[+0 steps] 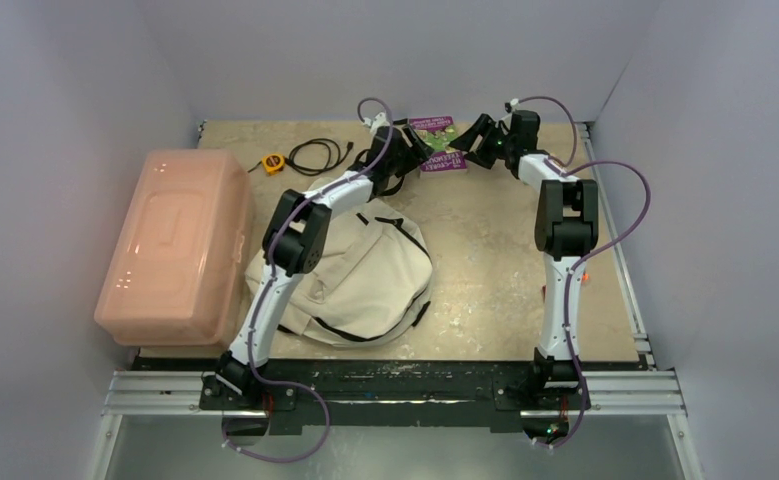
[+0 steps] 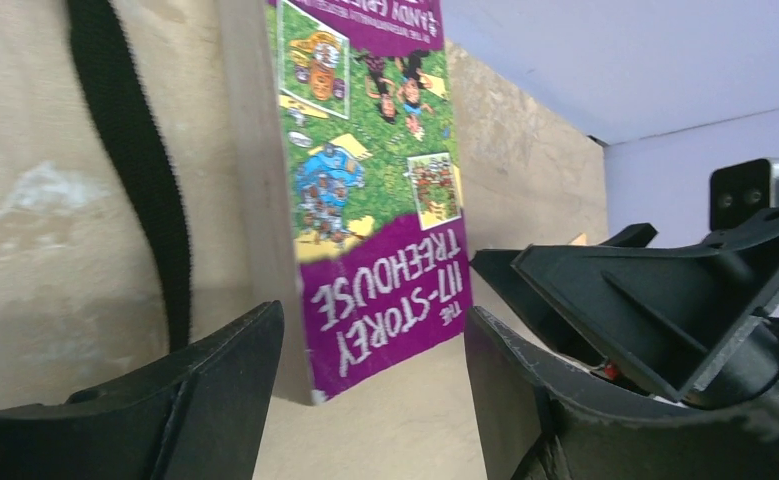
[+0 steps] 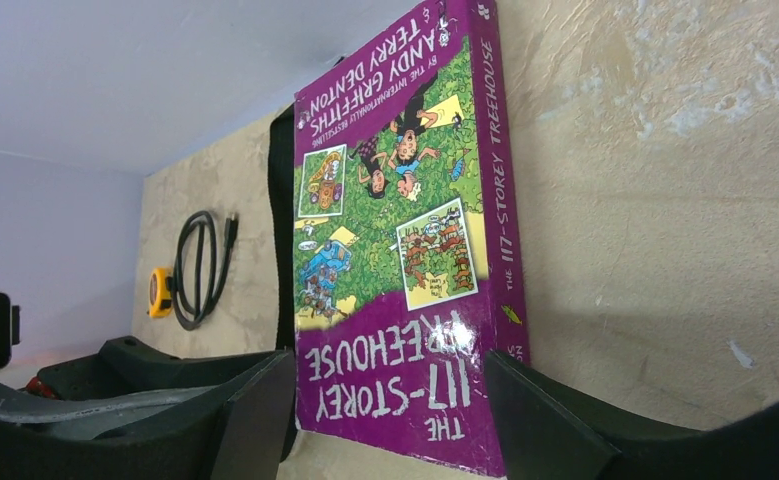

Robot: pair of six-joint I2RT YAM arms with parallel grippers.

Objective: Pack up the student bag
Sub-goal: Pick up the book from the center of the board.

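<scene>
The student bag [image 1: 365, 280], a beige canvas backpack with black straps, lies between the arms at the near middle of the table. A purple and green book [image 1: 437, 140] lies flat at the far edge. My left gripper [image 1: 412, 143] is open at the book's left side; in the left wrist view its jaws [image 2: 370, 390] stand apart around the book's near corner [image 2: 370, 180]. My right gripper [image 1: 465, 148] is open at the book's right side. In the right wrist view it [image 3: 390, 420] straddles the book's near end [image 3: 405, 280], fingers close to both edges.
A large pink plastic bin [image 1: 175, 245] stands at the left. A yellow tape measure [image 1: 273, 162] and a coiled black cable [image 1: 317, 155] lie at the far left of the book. A black bag strap [image 2: 135, 170] runs along the book's left side. Walls enclose the table.
</scene>
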